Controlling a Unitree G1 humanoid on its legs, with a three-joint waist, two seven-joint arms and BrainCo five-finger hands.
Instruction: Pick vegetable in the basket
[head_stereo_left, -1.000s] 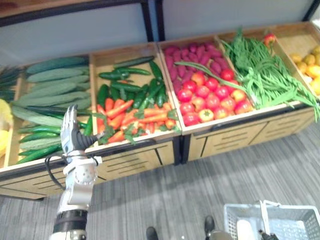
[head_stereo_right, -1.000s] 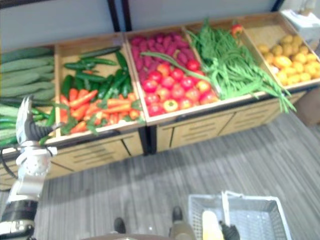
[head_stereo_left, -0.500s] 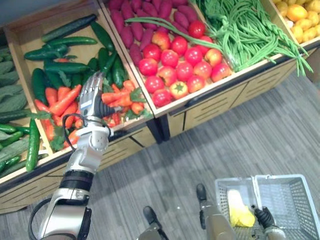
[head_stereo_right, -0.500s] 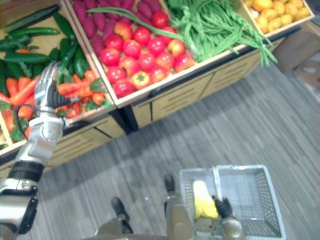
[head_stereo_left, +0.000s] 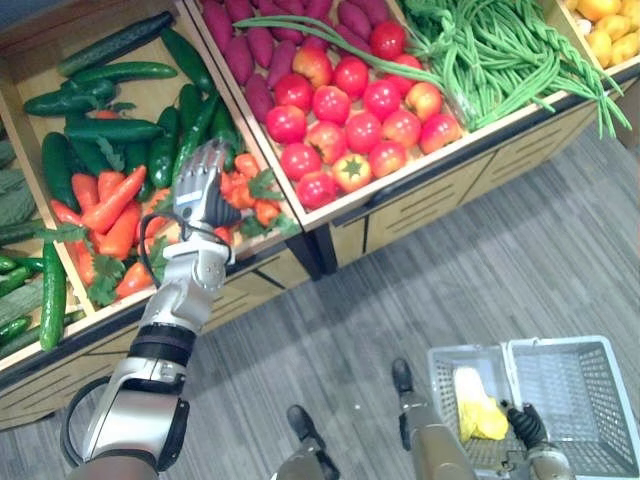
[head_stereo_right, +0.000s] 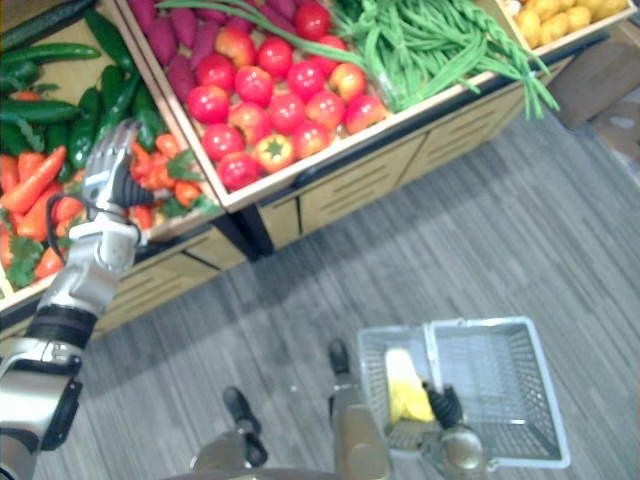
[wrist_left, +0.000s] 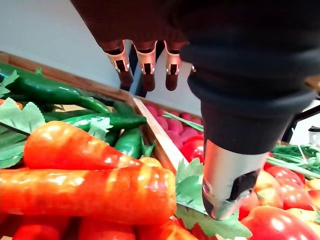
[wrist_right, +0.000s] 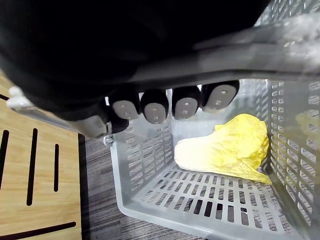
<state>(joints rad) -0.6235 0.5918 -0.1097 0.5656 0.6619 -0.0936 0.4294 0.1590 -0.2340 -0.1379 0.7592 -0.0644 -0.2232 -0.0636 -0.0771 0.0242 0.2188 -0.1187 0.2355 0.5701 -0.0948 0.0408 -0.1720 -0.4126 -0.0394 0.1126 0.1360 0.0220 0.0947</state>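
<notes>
Hovering open, the left hand (head_stereo_left: 200, 185) has straight fingers (wrist_left: 145, 65) just above the carrots (wrist_left: 90, 192). A shallow closing may roll one away. The right hand (head_stereo_left: 527, 425) is curled around the basket (head_stereo_left: 575, 385) handle.

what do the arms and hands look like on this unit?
Left arm: silver-grey segments with black bands along the forearm. Left hand: silver fingers, dark tips, dark ribbed cover over the thumb. Right hand: same dark cover; its fingertips are dark with grey pads.

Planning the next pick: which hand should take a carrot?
Left. The left hand hovers open right above the carrots; the right hand is curled round the basket handle.
</notes>
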